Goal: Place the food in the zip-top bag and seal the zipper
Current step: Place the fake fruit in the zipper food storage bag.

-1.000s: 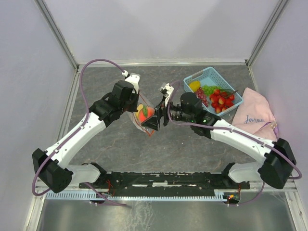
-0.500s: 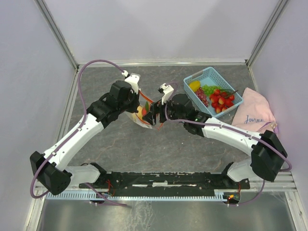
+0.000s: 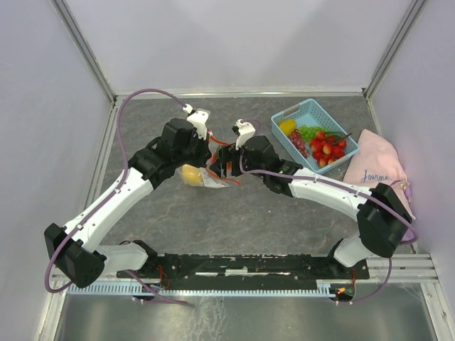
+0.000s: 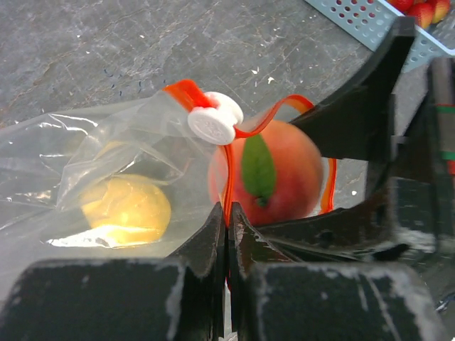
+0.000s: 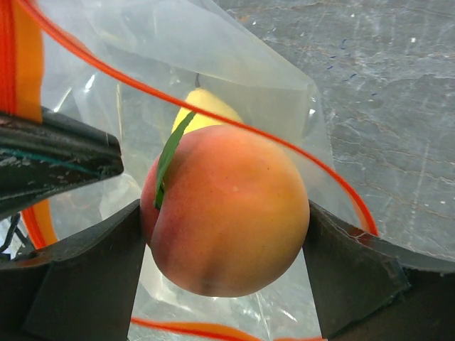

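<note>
The clear zip-top bag (image 3: pixel 207 177) lies between both grippers. My left gripper (image 4: pixel 227 213) is shut on its orange-red zipper strip (image 4: pixel 229 170), just below the white slider (image 4: pixel 215 122), and holds the mouth open. A yellow fruit (image 4: pixel 126 209) sits inside the bag; it also shows in the top view (image 3: pixel 190 174). My right gripper (image 5: pixel 224 209) grips the orange-pink peach (image 5: pixel 227 209) and holds it in the bag's mouth, with the zipper strip (image 5: pixel 234 124) looping around it. The peach with its green leaf shows in the left wrist view (image 4: pixel 274 170).
A light blue basket (image 3: pixel 284 114) at the back right holds strawberries (image 3: pixel 327 148), purple grapes (image 3: pixel 297 141), a green piece (image 3: pixel 309 131) and a yellow fruit (image 3: pixel 287 126). A pink cloth (image 3: pixel 377 167) lies to its right.
My right gripper has moved down with the peach into the bag's mouth. The bag has swung down and left, so the yellow fruit inside now shows.
</note>
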`<state>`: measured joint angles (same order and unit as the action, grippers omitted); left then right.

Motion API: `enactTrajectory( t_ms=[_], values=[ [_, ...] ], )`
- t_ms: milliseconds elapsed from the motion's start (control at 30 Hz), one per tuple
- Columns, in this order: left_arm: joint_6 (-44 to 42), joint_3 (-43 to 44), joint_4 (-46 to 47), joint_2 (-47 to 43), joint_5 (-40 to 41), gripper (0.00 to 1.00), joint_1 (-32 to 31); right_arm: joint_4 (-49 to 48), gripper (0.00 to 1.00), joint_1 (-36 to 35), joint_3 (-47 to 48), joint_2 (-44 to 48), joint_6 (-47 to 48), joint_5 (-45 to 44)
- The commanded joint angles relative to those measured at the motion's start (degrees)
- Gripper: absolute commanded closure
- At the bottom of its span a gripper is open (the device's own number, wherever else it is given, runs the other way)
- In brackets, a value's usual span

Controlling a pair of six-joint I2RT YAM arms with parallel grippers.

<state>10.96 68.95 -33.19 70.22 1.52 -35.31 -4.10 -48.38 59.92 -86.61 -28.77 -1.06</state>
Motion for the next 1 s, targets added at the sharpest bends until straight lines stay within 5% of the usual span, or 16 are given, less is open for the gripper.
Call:
enactTrajectory(
  t_ms=[0, 333, 500, 967],
  values=[
    [2.79, 1.3, 3.51, -0.68, -2.91, 0.97, 0.23, -5.99, 0.41, -0.14, 3.22, -2.71, -2.43, 4.37],
    [4.33, 1.02, 4.01, -0.52, -2.91, 0.97, 0.48, -8.58, 0.22, -0.05, 4.41, -6.07, -1.96, 7.06],
    [8.13, 0.98, 4.32, -0.34, -3.53, 0.97, 0.51, -5.41, 0.24, -0.05, 4.9, -5.21, 0.24, 5.39],
    [28.25, -2.49, 18.41, 1.49, -21.1, 0.97, -1.24, 41.07, 0.28, 1.01, 15.44, 8.69, 21.58, -11.25]
  ],
)
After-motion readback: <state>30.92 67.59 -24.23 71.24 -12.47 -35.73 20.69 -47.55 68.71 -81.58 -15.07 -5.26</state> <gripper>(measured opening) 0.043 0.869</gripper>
